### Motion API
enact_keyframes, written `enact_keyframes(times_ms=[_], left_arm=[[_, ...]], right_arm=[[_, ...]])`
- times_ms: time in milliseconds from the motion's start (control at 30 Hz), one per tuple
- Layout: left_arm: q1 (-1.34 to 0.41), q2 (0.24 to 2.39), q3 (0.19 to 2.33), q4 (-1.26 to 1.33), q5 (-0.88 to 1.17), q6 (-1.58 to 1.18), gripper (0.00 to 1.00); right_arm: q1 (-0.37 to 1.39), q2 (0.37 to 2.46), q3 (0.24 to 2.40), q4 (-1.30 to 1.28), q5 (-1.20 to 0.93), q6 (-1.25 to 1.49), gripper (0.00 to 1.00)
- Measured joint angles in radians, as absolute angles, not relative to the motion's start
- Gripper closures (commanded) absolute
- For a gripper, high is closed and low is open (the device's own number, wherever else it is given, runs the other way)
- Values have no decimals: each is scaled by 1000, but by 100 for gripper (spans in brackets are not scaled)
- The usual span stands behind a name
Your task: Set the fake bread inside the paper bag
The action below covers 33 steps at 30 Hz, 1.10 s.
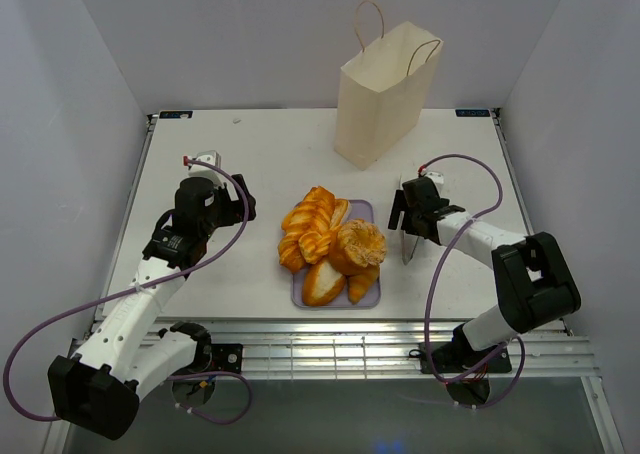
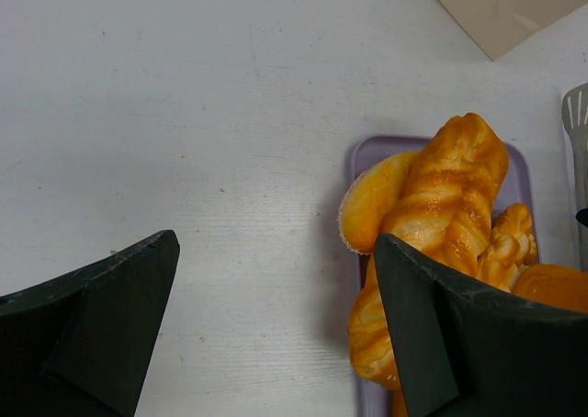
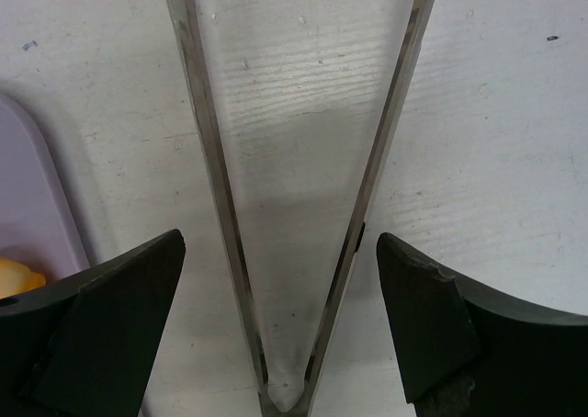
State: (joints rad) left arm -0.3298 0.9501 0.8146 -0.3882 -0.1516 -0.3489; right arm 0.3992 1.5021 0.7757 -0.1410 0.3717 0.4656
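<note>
You're looking at glossy golden-orange fake bread (image 1: 335, 246), some braided with paler creases, on a lilac tray (image 2: 372, 149). Your paper bag (image 1: 385, 94) is plain cream-beige; the tongs (image 3: 209, 160) seem silvery-grey.

Over to the left arm (image 1: 150, 274): it stretches forward with the elbow bent, its forearm trailing behind and to the left of the left gripper (image 2: 276, 242), jaws spread wide. The right arm (image 1: 500, 264) is folded sharply, its forearm trailing behind and to the right of the right gripper (image 3: 280, 241). That one tips downward, dark fingers (image 3: 101, 325) just as wide.
</note>
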Motion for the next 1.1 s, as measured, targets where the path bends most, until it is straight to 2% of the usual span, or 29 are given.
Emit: enact_keyframes(times_ms=[600, 800, 1100], left_arm=[[-336, 939, 815, -388, -119, -349, 2], [-336, 939, 815, -388, -120, -349, 2], [-336, 939, 815, -388, -122, -348, 2]], right_arm=[[388, 1555, 797, -154, 364, 471, 0], [370, 1562, 797, -142, 330, 451, 9], [356, 1578, 797, -121, 307, 414, 10]])
